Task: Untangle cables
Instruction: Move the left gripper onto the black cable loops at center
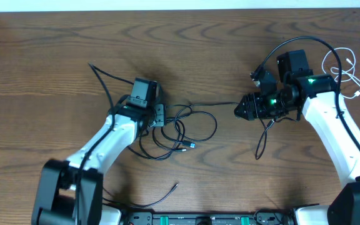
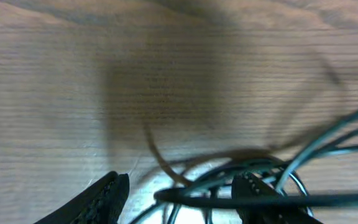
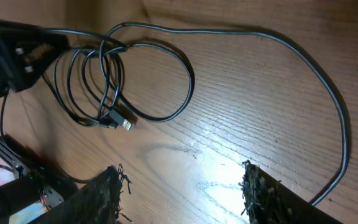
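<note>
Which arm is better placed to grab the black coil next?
Left, probably. Left gripper is open with black cable strands between its fingers; right gripper is open over bare table, short of the coil.

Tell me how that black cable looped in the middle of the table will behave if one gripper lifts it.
The black cable probably hangs floppy: it lies in loose overlapping loops. It seems light, being thin. Its plug end may snag the loops when pulled.
</note>
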### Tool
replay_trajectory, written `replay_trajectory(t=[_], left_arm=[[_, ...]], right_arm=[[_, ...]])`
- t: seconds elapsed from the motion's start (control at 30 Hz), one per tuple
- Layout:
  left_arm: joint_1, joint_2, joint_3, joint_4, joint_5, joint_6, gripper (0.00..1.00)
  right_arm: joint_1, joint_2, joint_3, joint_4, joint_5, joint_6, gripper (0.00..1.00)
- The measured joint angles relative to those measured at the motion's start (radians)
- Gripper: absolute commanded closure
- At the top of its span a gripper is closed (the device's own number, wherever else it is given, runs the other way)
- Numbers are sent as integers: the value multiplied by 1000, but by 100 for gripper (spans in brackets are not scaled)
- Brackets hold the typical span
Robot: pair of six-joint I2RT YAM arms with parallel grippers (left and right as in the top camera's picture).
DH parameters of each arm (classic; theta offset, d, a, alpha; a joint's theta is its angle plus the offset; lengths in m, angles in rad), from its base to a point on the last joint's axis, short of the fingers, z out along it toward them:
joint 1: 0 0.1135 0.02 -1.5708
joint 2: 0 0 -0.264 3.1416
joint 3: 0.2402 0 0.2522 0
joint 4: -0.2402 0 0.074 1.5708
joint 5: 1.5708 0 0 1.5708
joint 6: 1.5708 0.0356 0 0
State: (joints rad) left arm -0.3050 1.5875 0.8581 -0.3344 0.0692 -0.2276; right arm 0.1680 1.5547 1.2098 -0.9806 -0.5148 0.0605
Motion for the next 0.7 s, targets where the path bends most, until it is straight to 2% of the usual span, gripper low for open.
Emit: replay_trajectory(t=[0.13, 0.17, 0.23, 0.3, 0.5, 0.7], left_arm=[[0, 38, -2, 47, 0, -2, 42], [0, 39, -2, 61, 0, -4, 47], [0, 39, -2, 100, 0, -13, 73], [0, 39, -2, 127, 1, -20, 91], [0, 35, -2, 117, 60, -68, 93], [6, -47, -2, 84, 159, -190, 92]], right_arm=[[0, 0, 0, 0, 0, 0, 39], [0, 0, 0, 0, 0, 0, 39], [2, 0, 0, 0, 0, 0, 39], [3, 0, 0, 0, 0, 0, 39], [6, 0, -1, 6, -3, 6, 34], [6, 0, -11, 40, -81, 15, 29]])
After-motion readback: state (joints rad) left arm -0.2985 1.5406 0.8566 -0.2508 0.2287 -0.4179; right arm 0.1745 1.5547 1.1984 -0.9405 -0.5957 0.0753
